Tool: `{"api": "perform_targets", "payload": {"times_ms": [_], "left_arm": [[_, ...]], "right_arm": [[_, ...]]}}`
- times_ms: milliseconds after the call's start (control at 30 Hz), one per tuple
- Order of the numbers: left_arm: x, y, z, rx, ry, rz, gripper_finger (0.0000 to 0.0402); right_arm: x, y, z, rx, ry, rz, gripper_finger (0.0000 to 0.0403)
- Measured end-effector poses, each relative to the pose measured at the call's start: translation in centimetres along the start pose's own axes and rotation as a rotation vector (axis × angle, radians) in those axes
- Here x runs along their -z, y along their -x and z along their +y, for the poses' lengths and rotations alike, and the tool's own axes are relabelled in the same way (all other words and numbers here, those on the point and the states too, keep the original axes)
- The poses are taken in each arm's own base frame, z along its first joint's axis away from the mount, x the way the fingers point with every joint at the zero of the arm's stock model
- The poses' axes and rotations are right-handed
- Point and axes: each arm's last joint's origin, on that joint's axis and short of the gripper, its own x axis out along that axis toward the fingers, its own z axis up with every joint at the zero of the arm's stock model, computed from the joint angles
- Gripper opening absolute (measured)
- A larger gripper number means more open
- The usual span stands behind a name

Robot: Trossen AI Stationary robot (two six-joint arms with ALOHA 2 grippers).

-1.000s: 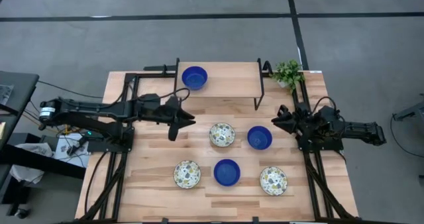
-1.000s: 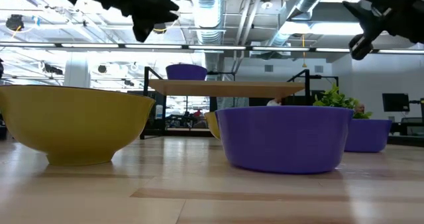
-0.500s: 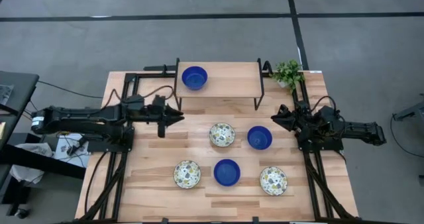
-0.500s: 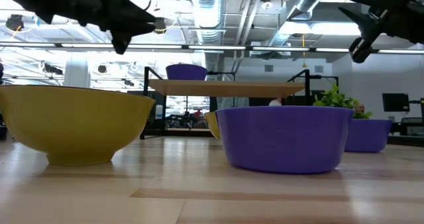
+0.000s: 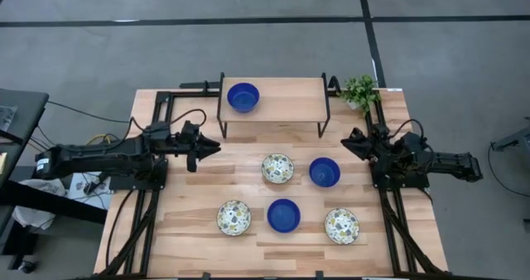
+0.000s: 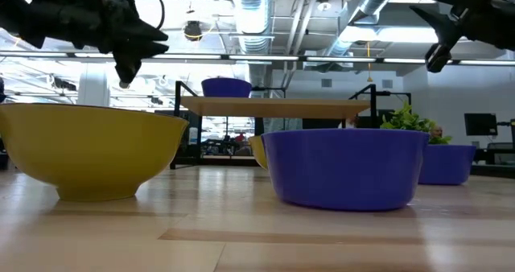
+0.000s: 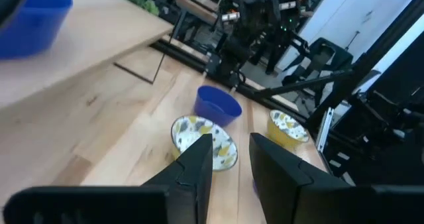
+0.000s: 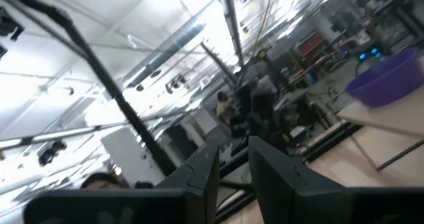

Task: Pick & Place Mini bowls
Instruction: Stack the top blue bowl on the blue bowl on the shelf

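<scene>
One blue mini bowl (image 5: 243,97) stands on the raised wooden shelf (image 5: 290,102) at the table's far side. On the table stand two blue bowls (image 5: 325,171) (image 5: 283,214) and three floral bowls (image 5: 277,168) (image 5: 234,218) (image 5: 341,225), each resting on its base. My left gripper (image 5: 217,145) is part open and empty, above the table left of the bowls and near the shelf's left legs. My right gripper (image 5: 344,139) is part open and empty, held above the table's right side, right of the far blue bowl.
A small green plant (image 5: 360,90) stands at the far right corner beside the shelf. The shelf's black legs (image 5: 325,118) stand between the shelf and the bowls. Black frame rails (image 5: 157,106) run along the table's left and right sides.
My left gripper has drawn back toward the table's left edge, away from the bowls, and come a little lower. The bowls have not moved.
</scene>
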Motion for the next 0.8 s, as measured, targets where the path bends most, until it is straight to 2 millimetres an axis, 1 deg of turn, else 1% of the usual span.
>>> {"api": "perform_targets", "payload": {"times_ms": [200,333,467,533,667,800], "left_arm": [[0.5,0.0,0.2,-0.004,0.010,0.012,0.0099],[0.4,0.0,0.1,0.005,0.104,0.013,0.0099],[0.5,0.0,-0.2,0.120,-0.015,0.048,0.0099],[0.2,0.2,-0.5,0.165,-0.051,0.026,0.0099],[-0.2,0.6,-0.8,0.194,-0.105,-0.015,0.0099],[-0.3,0.9,-0.9,0.225,-0.119,-0.025,0.0099]], "right_arm": [[0.0,0.0,-0.1,0.020,0.000,-0.015,0.0072],[0.0,0.0,-0.1,0.020,0.002,-0.015,0.0072],[0.0,0.0,-0.1,0.020,0.017,-0.015,0.0072],[0.0,0.0,-0.1,0.019,0.018,-0.015,0.0072],[0.0,0.0,0.0,0.016,0.019,-0.012,0.0072],[-0.2,0.0,0.1,0.013,0.053,-0.015,0.0072]]}}
